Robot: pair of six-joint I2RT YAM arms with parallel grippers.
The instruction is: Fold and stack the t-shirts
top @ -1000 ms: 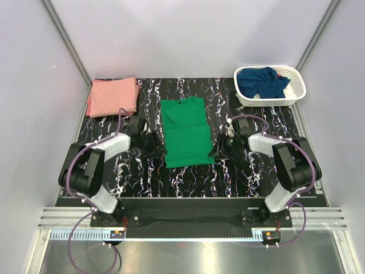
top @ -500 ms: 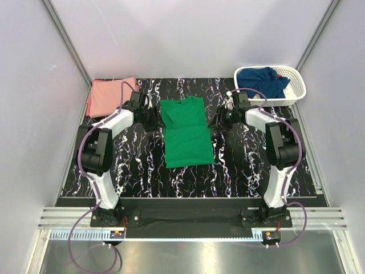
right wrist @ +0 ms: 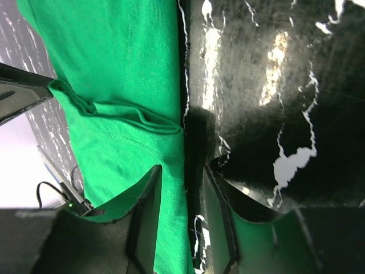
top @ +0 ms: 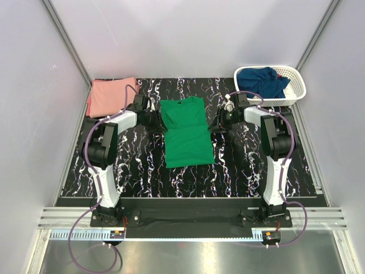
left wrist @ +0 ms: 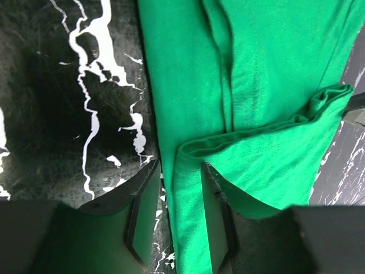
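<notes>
The green t-shirt [top: 185,134] lies flat in the middle of the table, sleeves folded in, collar at the far end. My left gripper [top: 158,120] is low at its left edge, near the sleeve fold. In the left wrist view the left gripper [left wrist: 178,171] is open, and its jaws straddle the edge of the green t-shirt [left wrist: 268,74]. My right gripper [top: 214,123] mirrors it at the right edge. The right gripper [right wrist: 182,171] is open astride the right edge of the green t-shirt [right wrist: 114,68]. A salmon t-shirt [top: 113,96] lies folded at the far left. The navy t-shirt [top: 262,81] is crumpled in the basket.
The white lattice basket [top: 296,94] stands at the far right corner of the black marbled table [top: 137,171]. Grey walls close in the left, right and far sides. Purple cables loop along both arms.
Both arms reached away from me along the green t-shirt's sides, from its lower half up to its sleeve folds. Both pairs of jaws narrowed around the cloth edges.
</notes>
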